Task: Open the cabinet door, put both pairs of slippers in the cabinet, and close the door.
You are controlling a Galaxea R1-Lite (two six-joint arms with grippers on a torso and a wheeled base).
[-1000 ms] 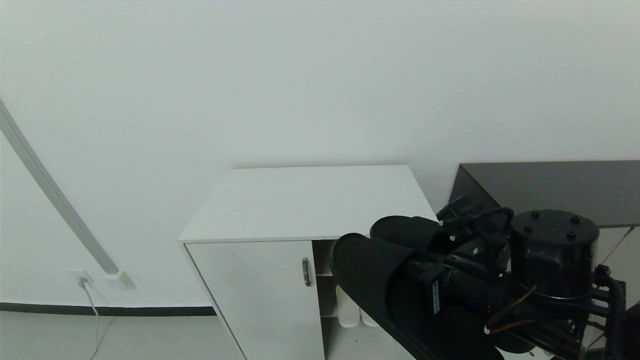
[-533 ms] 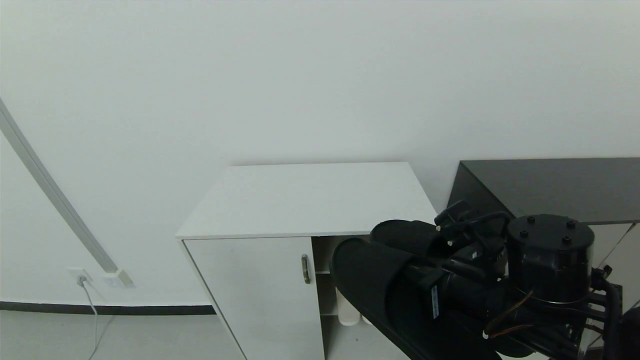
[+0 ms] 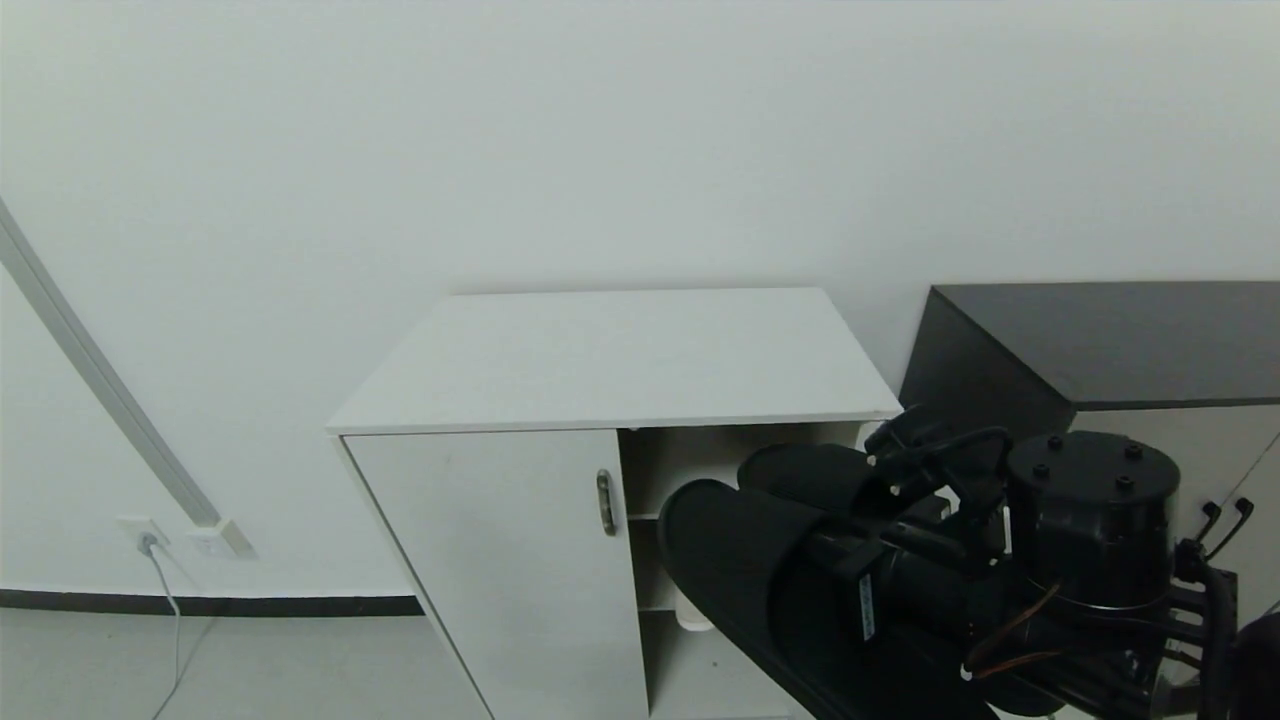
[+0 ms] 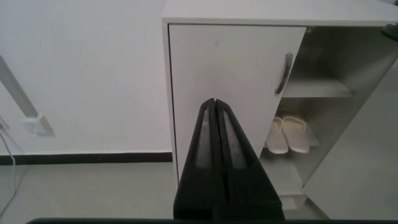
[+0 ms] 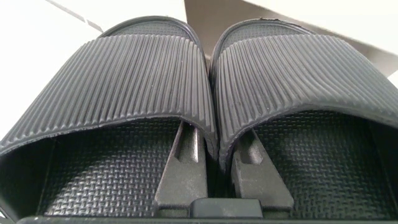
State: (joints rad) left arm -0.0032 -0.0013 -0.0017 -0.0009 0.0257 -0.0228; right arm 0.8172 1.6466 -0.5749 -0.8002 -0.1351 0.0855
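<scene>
The white cabinet (image 3: 610,355) stands against the wall. Its left door (image 3: 500,560), with a metal handle (image 3: 604,502), is closed, and its right half is open, showing shelves. A pair of white slippers (image 4: 289,134) lies on a lower shelf, and one toe shows in the head view (image 3: 690,615). In front of the open half, my right gripper (image 5: 214,165) is shut on the inner edges of a pair of black ribbed slippers (image 3: 740,560), held side by side. My left gripper (image 4: 214,106) is shut with nothing in it and points at the closed door.
A dark-topped counter (image 3: 1100,340) adjoins the cabinet on the right. On the left wall are a slanted cable duct (image 3: 100,400) and a socket with a plugged-in cable (image 3: 145,540). Grey floor lies in front of the cabinet.
The whole head view has shifted, and more of the cabinet's front and open shelves shows now. The black slippers stay in my right gripper, lower against the cabinet top than before.
</scene>
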